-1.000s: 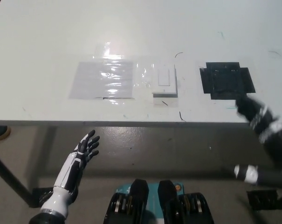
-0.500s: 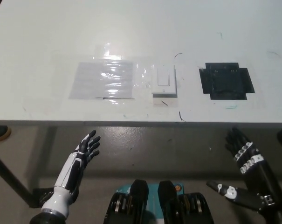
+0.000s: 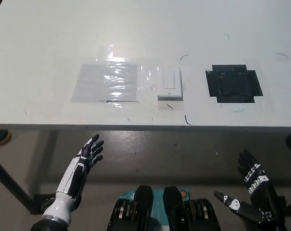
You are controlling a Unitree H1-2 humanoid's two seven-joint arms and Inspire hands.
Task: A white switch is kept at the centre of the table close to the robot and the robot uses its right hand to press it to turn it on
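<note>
The white switch (image 3: pixel 169 83) is lying flat on the white table (image 3: pixel 145 33), just above the picture's centre and near the table's front edge. It is being touched by nothing. A clear plastic sheet (image 3: pixel 106 82) is lying at the switch's 9 o'clock, with glare being reflected from its surface and its right margin reaching close to the switch. A black square patch (image 3: pixel 234 83) is fixed to the tabletop at the switch's 3 o'clock, apart from it. A few short dark marks are showing on the tabletop around the switch.

The right hand (image 3: pixel 253 185) is being held below the table's front edge, at about 5 o'clock from the switch and well apart from it. Its fingers (image 3: pixel 245 162) are being held straight and slightly spread, pointing toward 12 o'clock, with the thumb being held out toward 9 o'clock. Nothing is being gripped by it.

The left hand (image 3: pixel 87 156) is resting below the table edge at about 7 o'clock from the switch, also well apart from it. Its fingers (image 3: pixel 94 144) are being held apart and extended toward 1 o'clock, and nothing is being held by them. The floor (image 3: pixel 183 149) is showing beneath both hands.
</note>
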